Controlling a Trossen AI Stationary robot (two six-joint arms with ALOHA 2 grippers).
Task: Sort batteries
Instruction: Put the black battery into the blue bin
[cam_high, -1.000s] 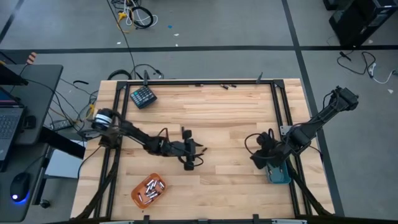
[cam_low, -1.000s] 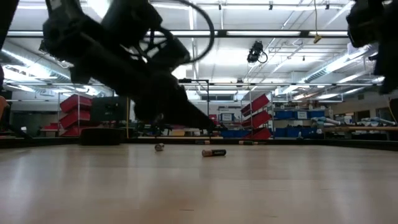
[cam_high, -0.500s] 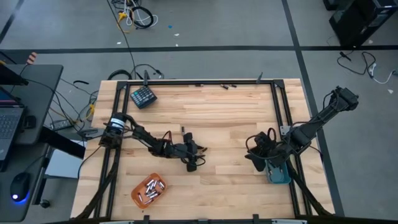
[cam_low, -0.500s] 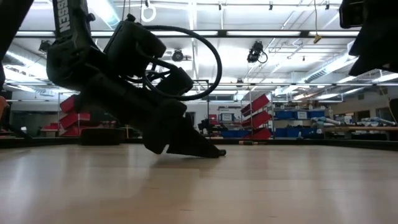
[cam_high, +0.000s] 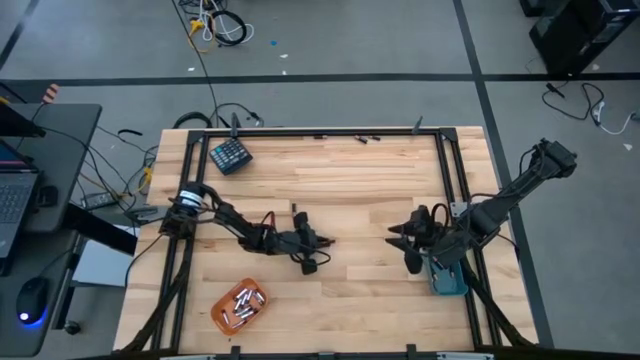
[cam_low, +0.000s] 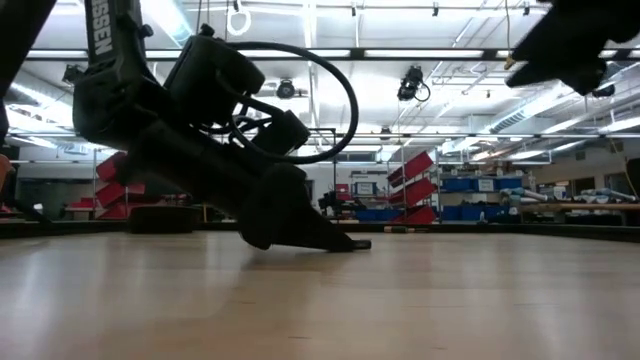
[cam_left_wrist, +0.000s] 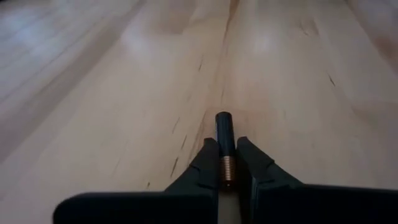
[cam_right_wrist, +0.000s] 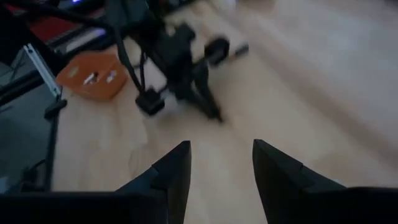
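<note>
The left claw (cam_high: 322, 240) is down at the wooden worktop (cam_high: 340, 180), near its middle and slightly toward the left, with its arm stretched low across the surface from the left edge. In the left wrist view its two fingers (cam_left_wrist: 205, 163) are closed on a single battery (cam_left_wrist: 224, 146), a dark cell with a coppery band, which lies lengthwise between them and projects forward past the fingertips; the battery rests on or just above the wood, and which of the two cannot be told. In the low view the same claw (cam_low: 345, 243) has its tips at the worktop surface. The right claw (cam_high: 402, 247) is raised above the right part of the worktop, beside a teal tray (cam_high: 449, 282) at the right edge, and its fingers (cam_right_wrist: 171, 168) stand wide apart with nothing between them. An orange tray (cam_high: 238, 305) sits at the near left of the worktop and holds a heap of batteries (cam_high: 241, 303). Several more small dark batteries (cam_high: 368, 138) lie along the far edge. A dark teal keypad-like block (cam_high: 230, 155) lies at the far left corner.
</note>
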